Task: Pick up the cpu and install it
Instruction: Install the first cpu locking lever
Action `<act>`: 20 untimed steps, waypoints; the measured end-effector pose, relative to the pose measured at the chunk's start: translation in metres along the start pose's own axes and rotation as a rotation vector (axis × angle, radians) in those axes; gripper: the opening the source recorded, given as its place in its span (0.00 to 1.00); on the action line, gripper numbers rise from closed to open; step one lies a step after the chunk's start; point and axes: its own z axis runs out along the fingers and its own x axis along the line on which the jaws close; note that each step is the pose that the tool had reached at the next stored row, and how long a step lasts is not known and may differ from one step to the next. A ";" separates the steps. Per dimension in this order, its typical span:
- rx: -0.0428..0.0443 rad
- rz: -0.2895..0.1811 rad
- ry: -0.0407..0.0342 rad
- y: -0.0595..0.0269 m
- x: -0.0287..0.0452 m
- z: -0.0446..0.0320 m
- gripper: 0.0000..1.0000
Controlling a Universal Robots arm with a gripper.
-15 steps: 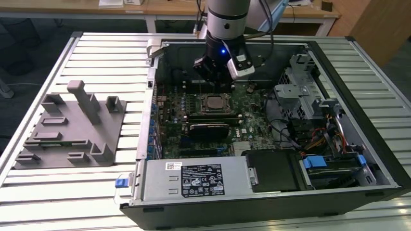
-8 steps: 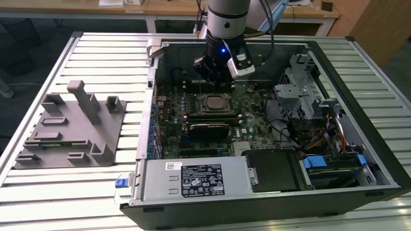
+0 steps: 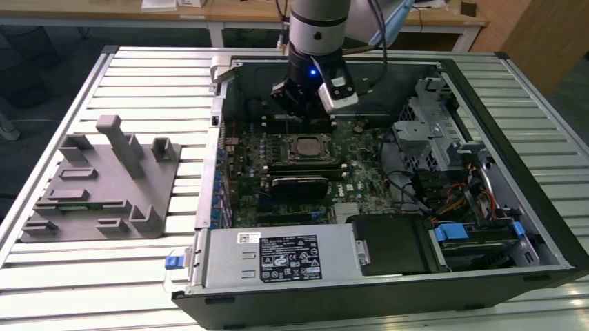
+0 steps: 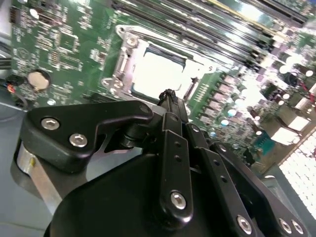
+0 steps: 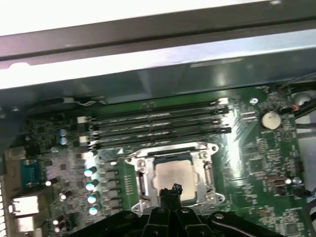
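The cpu (image 5: 172, 174) lies flat inside the square socket frame (image 5: 140, 175) on the green motherboard, its pale silvery top facing up; it also shows in the second wrist view (image 4: 157, 74) and in the exterior view (image 3: 304, 147). My gripper (image 3: 300, 116) hangs inside the open computer case, a little above the socket. In both wrist views its black fingertips (image 5: 171, 189) (image 4: 168, 94) meet in a point over the chip's near edge. The fingers are shut with nothing between them, and I see a gap between them and the cpu.
Several memory slots (image 5: 158, 123) run beside the socket. The case wall (image 3: 214, 138), a drive cage (image 3: 432, 138) and cables (image 3: 460, 200) ring the board. A grey plastic tray with upright posts (image 3: 101, 186) sits on the slatted table at the exterior view's left.
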 end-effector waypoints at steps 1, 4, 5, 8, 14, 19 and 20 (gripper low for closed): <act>-0.0001 0.000 -0.0004 -0.0004 0.0031 0.0000 0.11; -0.0003 0.000 -0.0017 -0.0019 0.0133 0.0000 0.11; -0.0004 0.000 -0.0022 -0.0025 0.0170 0.0000 0.11; -0.0008 0.000 -0.0042 -0.0042 0.0289 0.0000 0.11; -0.0079 0.000 -0.0053 -0.0066 0.0451 0.0000 0.11; -0.0898 0.000 0.0068 -0.0072 0.0488 0.0000 0.11; -0.1076 0.000 0.0093 -0.0073 0.0492 0.0000 0.11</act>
